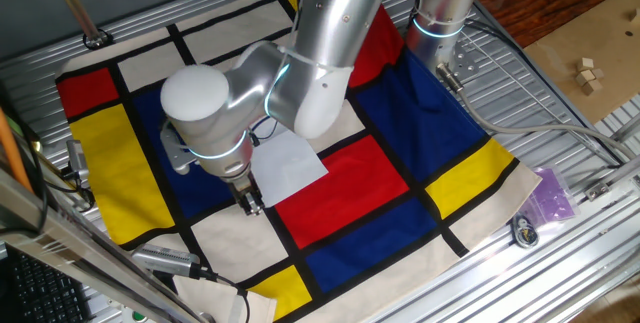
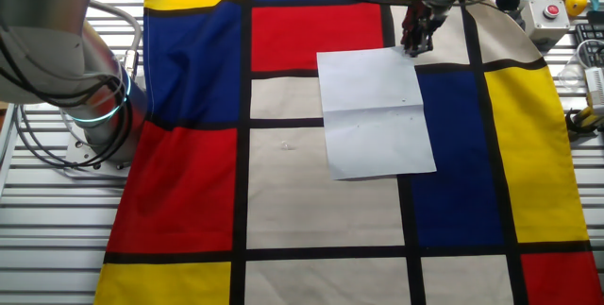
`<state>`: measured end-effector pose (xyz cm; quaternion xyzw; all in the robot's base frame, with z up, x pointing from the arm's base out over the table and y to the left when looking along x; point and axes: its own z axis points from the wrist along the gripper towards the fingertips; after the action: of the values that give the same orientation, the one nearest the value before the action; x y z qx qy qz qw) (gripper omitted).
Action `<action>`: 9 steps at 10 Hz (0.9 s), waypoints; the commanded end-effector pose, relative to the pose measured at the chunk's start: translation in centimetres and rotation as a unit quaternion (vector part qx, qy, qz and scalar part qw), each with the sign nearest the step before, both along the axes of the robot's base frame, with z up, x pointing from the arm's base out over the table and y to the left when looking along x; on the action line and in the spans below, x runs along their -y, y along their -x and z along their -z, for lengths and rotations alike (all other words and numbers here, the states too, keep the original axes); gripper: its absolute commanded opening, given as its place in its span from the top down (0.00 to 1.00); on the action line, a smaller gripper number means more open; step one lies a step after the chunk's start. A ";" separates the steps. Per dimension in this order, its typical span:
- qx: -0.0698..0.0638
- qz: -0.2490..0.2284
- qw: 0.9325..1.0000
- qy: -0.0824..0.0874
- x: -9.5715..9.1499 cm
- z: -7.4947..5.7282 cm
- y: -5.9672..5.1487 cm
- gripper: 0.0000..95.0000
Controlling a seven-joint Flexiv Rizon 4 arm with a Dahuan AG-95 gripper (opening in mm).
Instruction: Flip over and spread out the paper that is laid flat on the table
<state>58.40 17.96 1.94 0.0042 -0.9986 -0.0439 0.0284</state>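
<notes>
Your gripper point(image 2: 416, 42) sits low over the table point(image 2: 57, 248), its fingertips right at one corner of the paper point(image 2: 376, 113). From the other fixed view the dark fingers point(image 2: 412, 31) look drawn close together, but you cannot tell whether they pinch the sheet's edge or only touch it.

The paper spreads away from the tool, lying flat on the patterned cloth point(image 2: 311, 206) with faint creases across it. It covers part of a cream block and part of a blue one, and crosses a black dividing line.

In one fixed view the arm's silver body point(image 1: 325, 58) hides much of the sheet point(image 1: 290, 168); only the part nearest the gripper point(image 1: 249, 201) shows, beside a red block.
</notes>
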 end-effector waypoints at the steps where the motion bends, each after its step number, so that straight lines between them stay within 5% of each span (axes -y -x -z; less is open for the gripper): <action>1: 0.003 0.000 1.000 0.002 0.0 0.2 0.0 0.80; 2: 0.005 0.001 1.000 0.002 0.0 0.2 0.1 0.80; 3: 0.007 0.001 1.000 0.005 0.0 0.2 0.1 1.00; 9: 0.007 -0.002 1.000 0.009 0.0 0.2 0.3 1.00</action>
<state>58.20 17.85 1.71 0.0056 -0.9993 -0.0332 0.0180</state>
